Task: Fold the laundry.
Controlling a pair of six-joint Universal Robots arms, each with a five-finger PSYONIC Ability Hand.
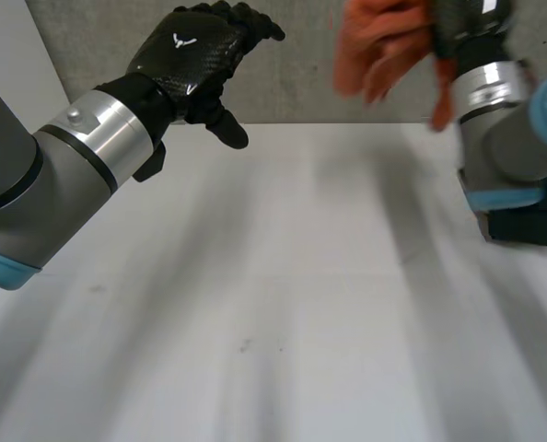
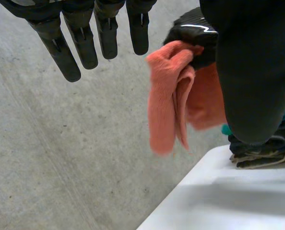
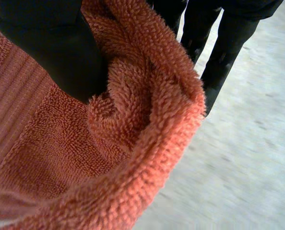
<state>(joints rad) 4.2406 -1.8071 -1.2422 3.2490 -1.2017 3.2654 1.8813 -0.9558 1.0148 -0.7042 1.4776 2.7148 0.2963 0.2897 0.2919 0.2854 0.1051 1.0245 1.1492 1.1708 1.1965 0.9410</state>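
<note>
Orange terry towel [image 3: 133, 158] is bunched in the right hand [image 3: 61, 52], pinched between thumb and fingers, dangling past the white table's [image 1: 283, 304] far edge. Left hand [image 1: 191, 60] hangs nearby, fingers straight, holding nothing.

White table [image 1: 283, 304]; few small dark specks [image 1: 244, 346] on surface.

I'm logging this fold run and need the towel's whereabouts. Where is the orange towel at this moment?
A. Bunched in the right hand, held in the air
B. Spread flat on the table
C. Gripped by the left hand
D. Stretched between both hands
A: the right hand has its thumb and fingers closed on the orange towel, which hangs clear of the white table, while the left hand is open and holds nothing.
</note>
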